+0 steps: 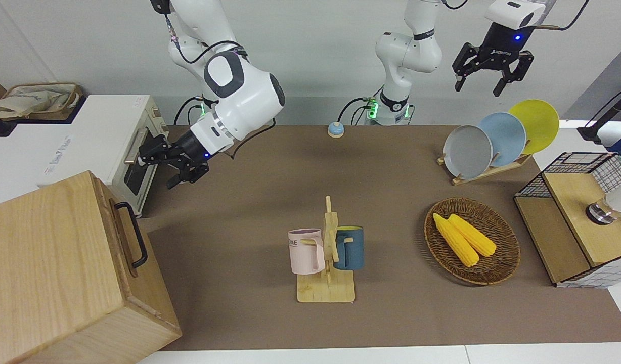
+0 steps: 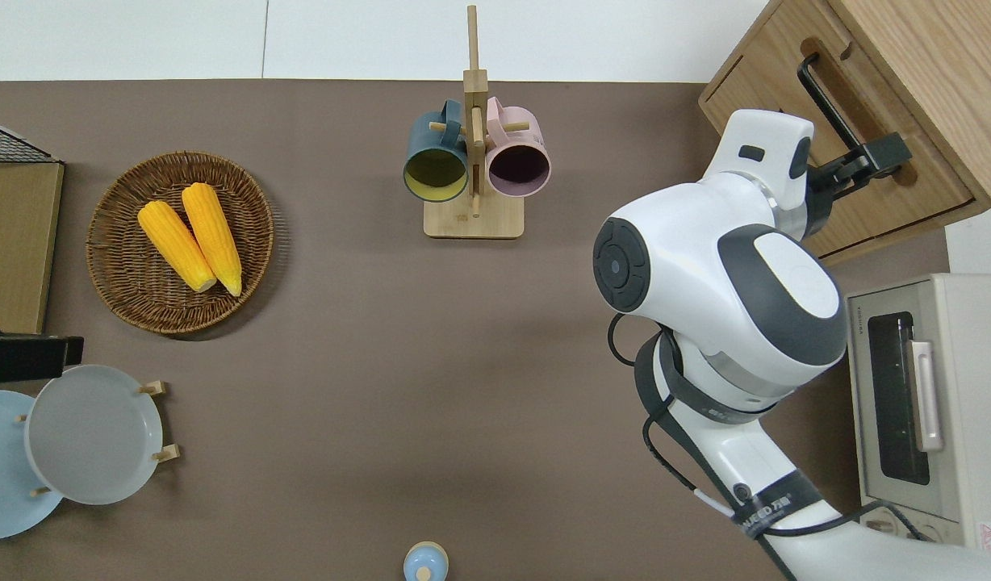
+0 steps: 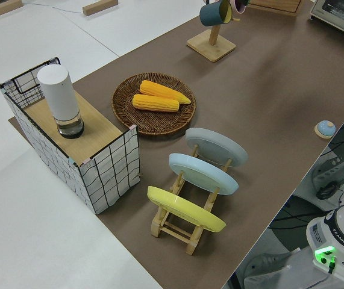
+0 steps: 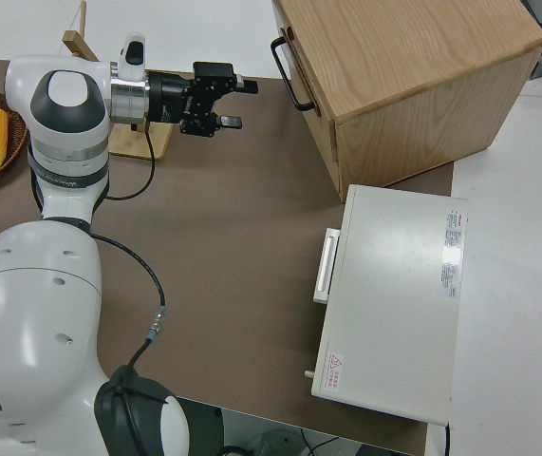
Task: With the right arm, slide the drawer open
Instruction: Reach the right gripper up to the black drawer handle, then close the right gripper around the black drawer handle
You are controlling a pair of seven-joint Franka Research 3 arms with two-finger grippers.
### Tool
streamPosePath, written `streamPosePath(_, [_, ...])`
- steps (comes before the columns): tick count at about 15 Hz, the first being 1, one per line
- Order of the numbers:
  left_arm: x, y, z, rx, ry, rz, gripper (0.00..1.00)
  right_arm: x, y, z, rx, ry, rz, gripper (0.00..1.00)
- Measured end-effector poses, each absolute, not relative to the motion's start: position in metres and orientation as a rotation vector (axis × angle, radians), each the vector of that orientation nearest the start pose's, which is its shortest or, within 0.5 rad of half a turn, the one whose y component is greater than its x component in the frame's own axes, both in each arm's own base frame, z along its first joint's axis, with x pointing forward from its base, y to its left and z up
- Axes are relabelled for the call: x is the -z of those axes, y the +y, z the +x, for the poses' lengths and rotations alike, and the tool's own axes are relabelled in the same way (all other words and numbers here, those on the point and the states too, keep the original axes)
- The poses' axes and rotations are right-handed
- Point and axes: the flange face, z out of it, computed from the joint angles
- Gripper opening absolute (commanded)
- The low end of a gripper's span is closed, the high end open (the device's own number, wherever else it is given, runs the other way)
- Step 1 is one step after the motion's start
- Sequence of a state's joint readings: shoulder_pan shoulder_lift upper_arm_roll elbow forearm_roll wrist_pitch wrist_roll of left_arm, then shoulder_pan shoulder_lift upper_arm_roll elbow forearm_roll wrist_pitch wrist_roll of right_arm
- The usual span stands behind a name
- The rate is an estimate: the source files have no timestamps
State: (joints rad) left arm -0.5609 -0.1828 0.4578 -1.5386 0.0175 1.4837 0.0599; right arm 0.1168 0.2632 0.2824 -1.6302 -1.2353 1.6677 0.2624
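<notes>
Brown table; light-wood drawer shut, black bar handle.

— Is my right gripper free to reach the drawer handle?
— I see bare table between them; the toaster oven stands nearer the robots, the mug rack well apart.

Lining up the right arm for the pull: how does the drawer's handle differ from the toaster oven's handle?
The drawer handle is a thin black bar; the oven handle is a broader pale metal bar. The drawer handle sits farther from the robots, with the open right gripper pointed at it but apart from it; nothing is at the oven handle. Both are straight bars standing off fronts that face the table's middle.
</notes>
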Motion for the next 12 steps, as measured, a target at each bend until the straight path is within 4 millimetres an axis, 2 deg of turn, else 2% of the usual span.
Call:
streamPosePath(2, [-0.716, -0.021, 0.490, 0.173, 0.260, -3.192, 1.00, -0.501, 0.145, 0.633, -0.236, 0.448, 1.882, 0.985])
streamPosePath(8, [-0.716, -0.021, 0.490, 0.173, 0.260, -3.192, 1.00, -0.456, 0.145, 0.658, -0.249, 0.531, 1.653, 0.983])
streamPosePath(12, [-0.716, -0.021, 0.490, 0.173, 0.260, -3.192, 1.00, -0.426, 0.134, 0.673, -0.269, 0.542, 1.530, 0.979])
